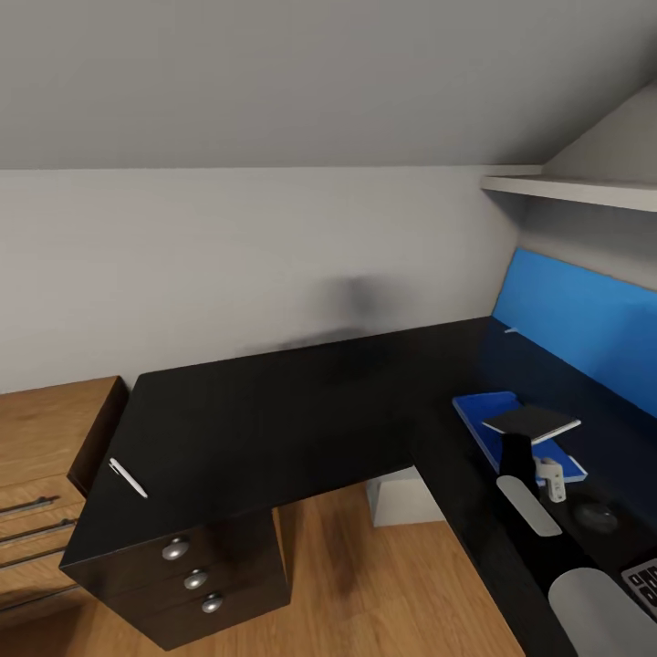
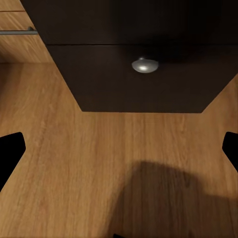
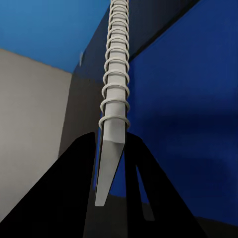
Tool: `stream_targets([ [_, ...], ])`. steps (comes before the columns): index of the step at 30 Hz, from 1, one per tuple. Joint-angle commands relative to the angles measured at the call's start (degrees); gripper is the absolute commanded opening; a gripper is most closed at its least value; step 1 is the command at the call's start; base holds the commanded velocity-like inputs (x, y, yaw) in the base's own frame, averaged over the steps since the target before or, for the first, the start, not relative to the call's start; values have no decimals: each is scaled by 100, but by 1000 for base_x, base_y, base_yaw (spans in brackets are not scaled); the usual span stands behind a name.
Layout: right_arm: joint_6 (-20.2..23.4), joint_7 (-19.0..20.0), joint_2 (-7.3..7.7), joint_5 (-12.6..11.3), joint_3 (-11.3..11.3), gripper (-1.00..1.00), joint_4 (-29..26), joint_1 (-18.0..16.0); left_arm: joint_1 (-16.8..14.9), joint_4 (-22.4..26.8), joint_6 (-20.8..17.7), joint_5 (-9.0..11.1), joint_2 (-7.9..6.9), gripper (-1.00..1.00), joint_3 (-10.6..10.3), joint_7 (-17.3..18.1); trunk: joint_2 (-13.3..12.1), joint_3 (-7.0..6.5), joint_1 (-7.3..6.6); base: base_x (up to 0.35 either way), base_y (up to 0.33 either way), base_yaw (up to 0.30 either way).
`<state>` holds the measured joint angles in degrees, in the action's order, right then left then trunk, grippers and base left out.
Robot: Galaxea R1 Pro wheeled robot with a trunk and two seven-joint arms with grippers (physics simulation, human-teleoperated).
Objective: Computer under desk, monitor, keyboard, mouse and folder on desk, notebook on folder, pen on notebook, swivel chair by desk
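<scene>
A dark spiral-bound notebook (image 1: 532, 421) hangs tilted just over the blue folder (image 1: 484, 412) on the right wing of the black desk (image 1: 301, 411). My right gripper (image 1: 516, 447) is shut on the notebook's edge. In the right wrist view the white spiral of the notebook (image 3: 115, 74) runs between the shut fingers (image 3: 84, 173), with the blue folder (image 3: 183, 114) behind. A white pen (image 1: 128, 477) lies near the desk's left end. The mouse (image 1: 595, 516) and a keyboard corner (image 1: 643, 579) sit by my right arm. My left gripper (image 2: 121, 144) is open over the floor.
A white box (image 1: 401, 497) stands under the desk corner. Drawers with round knobs (image 1: 175, 548) (image 2: 144, 65) fill the desk's left end, and a wooden dresser (image 1: 46, 456) stands beside them. A blue wall panel (image 1: 584, 328) and a shelf (image 1: 584, 190) rise behind the right wing.
</scene>
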<state>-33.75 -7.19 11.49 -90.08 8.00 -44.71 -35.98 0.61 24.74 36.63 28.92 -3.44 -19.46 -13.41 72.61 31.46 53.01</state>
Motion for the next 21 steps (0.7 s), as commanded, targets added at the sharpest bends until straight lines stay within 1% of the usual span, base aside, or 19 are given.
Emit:
stream_targets([
  [1,-35,-53,9,1,35,-100,-7,-4,1,13,10,26,-7,100,-49,-48,3,5,0,0,0,0],
  [3,-35,-54,10,0,35,-100,-4,-5,1,13,10,23,-7,100,-49,-48,3,5,0,73,0,0],
  [8,-28,-54,11,0,35,-100,-3,-6,1,13,8,22,-7,100,-57,-41,3,5,0,193,0,0],
  [21,-23,-54,2,0,43,-100,-3,-6,1,10,2,26,-7,100,-58,-45,3,5,0,12,0,0],
])
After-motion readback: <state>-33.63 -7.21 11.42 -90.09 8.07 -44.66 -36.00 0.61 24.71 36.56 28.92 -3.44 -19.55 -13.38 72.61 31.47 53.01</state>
